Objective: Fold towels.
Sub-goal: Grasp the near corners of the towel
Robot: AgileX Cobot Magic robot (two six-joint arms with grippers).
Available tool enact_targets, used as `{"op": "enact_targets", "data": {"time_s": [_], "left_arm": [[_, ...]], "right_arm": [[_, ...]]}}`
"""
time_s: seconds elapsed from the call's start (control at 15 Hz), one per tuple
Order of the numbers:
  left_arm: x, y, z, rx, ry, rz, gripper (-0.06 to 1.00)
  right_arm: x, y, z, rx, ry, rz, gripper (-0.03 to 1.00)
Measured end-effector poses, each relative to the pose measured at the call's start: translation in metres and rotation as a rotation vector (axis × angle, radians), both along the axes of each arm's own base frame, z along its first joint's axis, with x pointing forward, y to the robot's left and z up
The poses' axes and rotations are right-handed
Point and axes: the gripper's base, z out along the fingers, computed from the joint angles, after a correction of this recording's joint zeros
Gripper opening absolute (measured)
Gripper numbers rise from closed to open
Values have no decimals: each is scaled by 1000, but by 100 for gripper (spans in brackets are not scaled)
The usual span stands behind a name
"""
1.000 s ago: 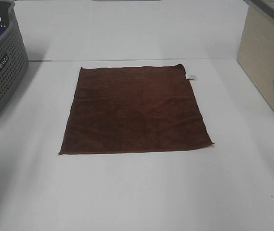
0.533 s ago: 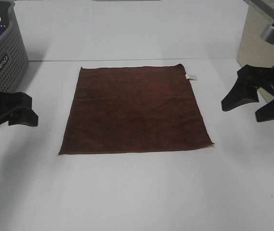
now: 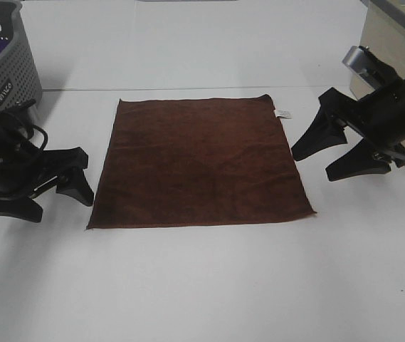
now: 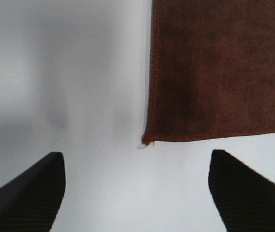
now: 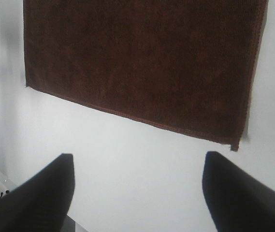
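The towel (image 3: 198,164) is a dark reddish-brown square cloth lying flat and unfolded in the middle of the white table, with a small white tag (image 3: 282,114) at its far right corner. My left gripper (image 3: 49,201) is open and empty, just left of the towel's near left corner. In the left wrist view the towel (image 4: 219,72) lies ahead of the open gripper (image 4: 137,193). My right gripper (image 3: 318,164) is open and empty, just right of the towel's right edge. In the right wrist view the towel (image 5: 142,63) lies ahead of the open gripper (image 5: 137,193).
A grey perforated basket (image 3: 3,92) stands at the far left with something purple inside. A beige box (image 3: 387,71) stands at the far right behind my right arm. The white table (image 3: 202,285) runs bare in front of the towel.
Both arms have come in from the sides: the left toward the towel's near left corner, the right toward its right edge. The towel has not moved.
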Motion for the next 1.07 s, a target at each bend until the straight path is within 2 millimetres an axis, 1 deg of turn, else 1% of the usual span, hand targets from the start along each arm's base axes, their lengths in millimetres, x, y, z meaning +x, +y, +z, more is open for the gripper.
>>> {"op": "enact_targets", "data": {"time_s": [0.07, 0.2, 0.27, 0.33, 0.4, 0.53, 0.73, 0.87, 1.07], "left_arm": [[2, 4, -5, -19, 12, 11, 75], [7, 19, -12, -76, 14, 37, 75], [10, 26, -13, -121, 11, 45, 75], [13, 31, -15, -177, -2, 59, 75], [15, 32, -18, -238, -9, 59, 75], [18, 28, -28, -324, -23, 21, 75], [21, 23, -48, -397, -8, 53, 75], [22, 23, -50, -408, -10, 63, 75], [23, 22, -51, -419, -9, 78, 75]], "right_arm": [[2, 0, -9, 3, 26, 10, 72], [4, -3, -28, 9, 84, 9, 71], [5, -8, -35, 14, 98, 1, 70], [6, -17, -38, 16, 99, -18, 70], [7, -27, -39, 21, 99, -46, 70], [9, -44, -40, 17, 84, -94, 70], [14, -48, -41, -14, 45, -126, 70], [15, -49, -43, -20, 41, -134, 70], [15, -49, -61, -16, 92, -134, 70]]}}
